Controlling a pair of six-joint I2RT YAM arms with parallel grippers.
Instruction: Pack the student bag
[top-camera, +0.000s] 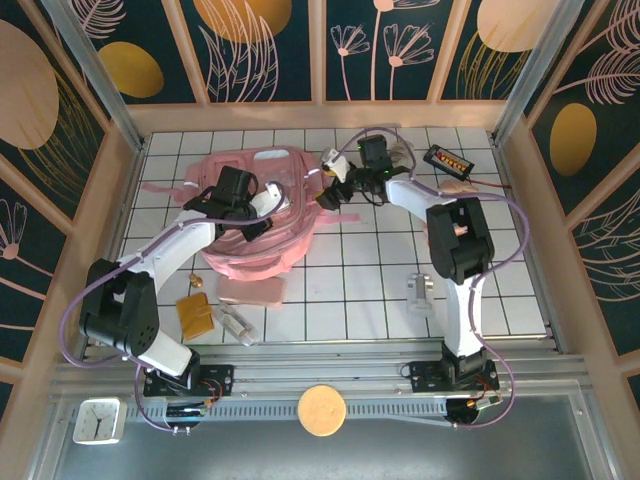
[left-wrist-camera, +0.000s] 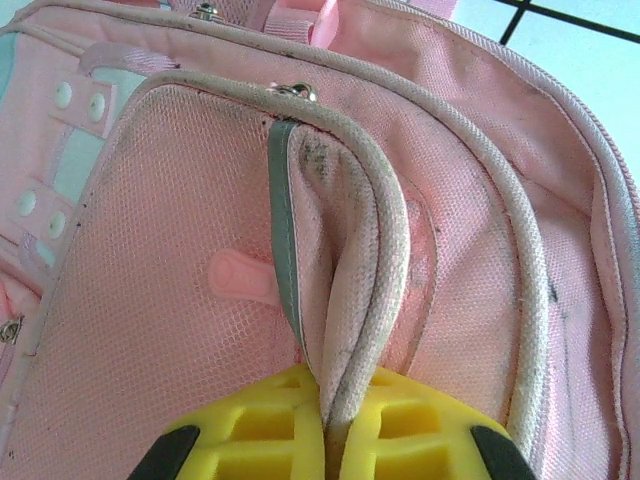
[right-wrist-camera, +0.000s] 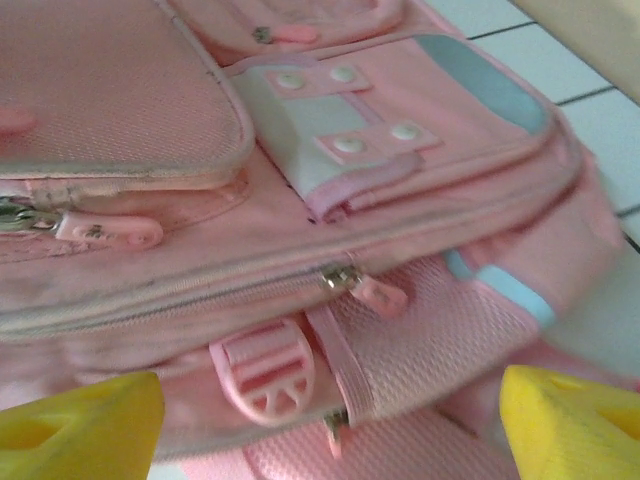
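The left tool (left-wrist-camera: 325, 440) is clamped on pocket piping (left-wrist-camera: 388, 230) of the student bag (left-wrist-camera: 500, 150). The right tool (right-wrist-camera: 325, 420) is spread open, a zip pull (right-wrist-camera: 378, 294) just ahead.

On white tiled table (top-camera: 375, 280): black tray of coloured bits (top-camera: 447, 160) far right, flat pink pencil case (top-camera: 250, 291), tan pouch (top-camera: 195, 316), clear packet (top-camera: 236, 323) beside it, small white part (top-camera: 420, 293). Near ledge: 1 white clock (top-camera: 98, 420), 1 round tan disc (top-camera: 320, 410).

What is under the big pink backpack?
The backpack lies on the white tiled table. A flat pink thing lies at its near edge. Anything else underneath is hidden.
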